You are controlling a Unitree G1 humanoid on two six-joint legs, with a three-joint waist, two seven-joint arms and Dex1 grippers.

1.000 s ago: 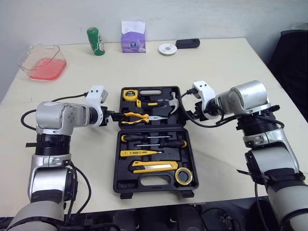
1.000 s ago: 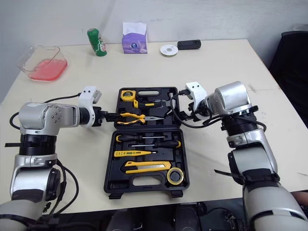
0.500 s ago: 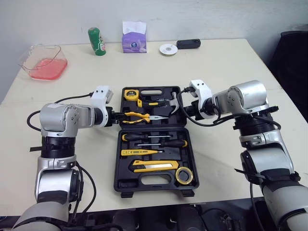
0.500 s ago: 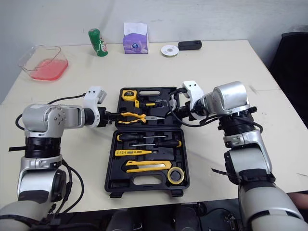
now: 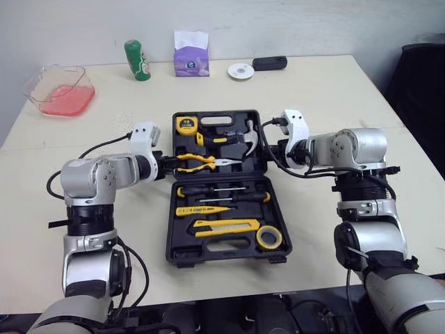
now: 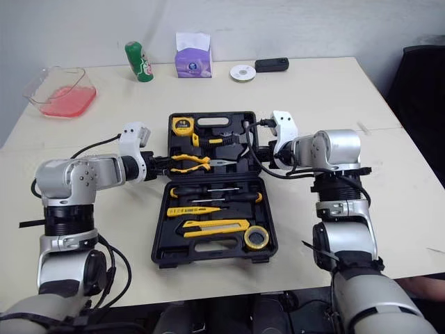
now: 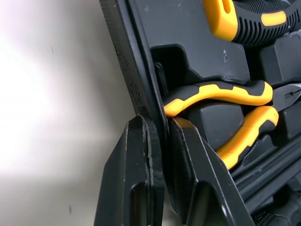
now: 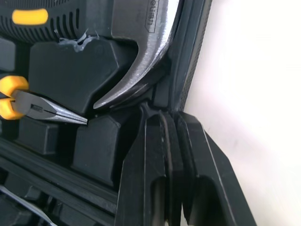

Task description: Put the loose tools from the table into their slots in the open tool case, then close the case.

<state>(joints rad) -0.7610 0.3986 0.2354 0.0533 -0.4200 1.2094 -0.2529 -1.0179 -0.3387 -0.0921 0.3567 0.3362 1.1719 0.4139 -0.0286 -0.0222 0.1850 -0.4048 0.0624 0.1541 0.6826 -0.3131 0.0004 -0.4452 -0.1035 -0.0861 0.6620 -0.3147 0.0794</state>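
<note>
The left gripper [image 7: 160, 123] and right gripper [image 8: 170, 113] have closed in, each pinching a side wall of the tool case [image 5: 217, 248]; closing can begin.

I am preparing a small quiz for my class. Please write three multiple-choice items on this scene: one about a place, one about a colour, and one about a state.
1. Where is the tape roll?
A. in the near half of the tool case
B. on the table, outside the case
C. in the far half of the case

2. What colour is the tissue box?
A. green
B. purple
C. red

3. What is the state of the case?
A. shut and latched
B. open, with the left claw and the right claw each pinching a side wall
C. open, with both claws far from it

Answers:
1. A, because the roll lies in the near right corner.
2. B, because its sides are purple.
3. B, because each wrist view shows fingers astride a wall.
</note>
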